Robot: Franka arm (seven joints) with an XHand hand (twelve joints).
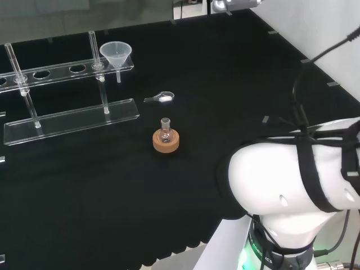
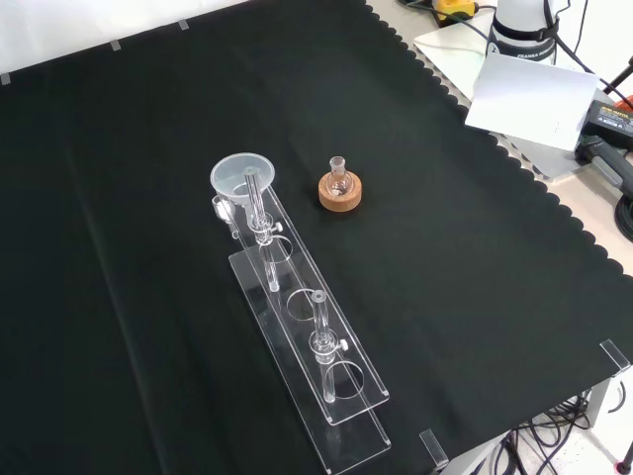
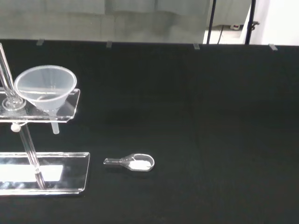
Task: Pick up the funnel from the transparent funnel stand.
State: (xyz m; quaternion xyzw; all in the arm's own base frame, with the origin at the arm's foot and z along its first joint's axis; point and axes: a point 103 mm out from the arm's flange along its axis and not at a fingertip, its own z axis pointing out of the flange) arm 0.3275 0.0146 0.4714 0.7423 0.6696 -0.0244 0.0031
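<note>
A clear plastic funnel (image 1: 116, 55) sits in the end hole of the transparent funnel stand (image 1: 70, 118), at the stand's right end in the head view. In the front view the funnel (image 2: 242, 179) is at the stand's (image 2: 307, 346) far end. The wrist view has the funnel (image 3: 46, 88) resting in the stand's upper plate (image 3: 39, 111), its spout poking down through the hole.
A small round flask on a cork ring (image 1: 166, 140) stands in front of the stand, also the flask (image 2: 340, 188) in the front view. A small clear scoop with white powder (image 1: 161, 98) lies beyond the stand's right end, the same scoop (image 3: 133, 163). The arm's white links (image 1: 292, 185) are at right.
</note>
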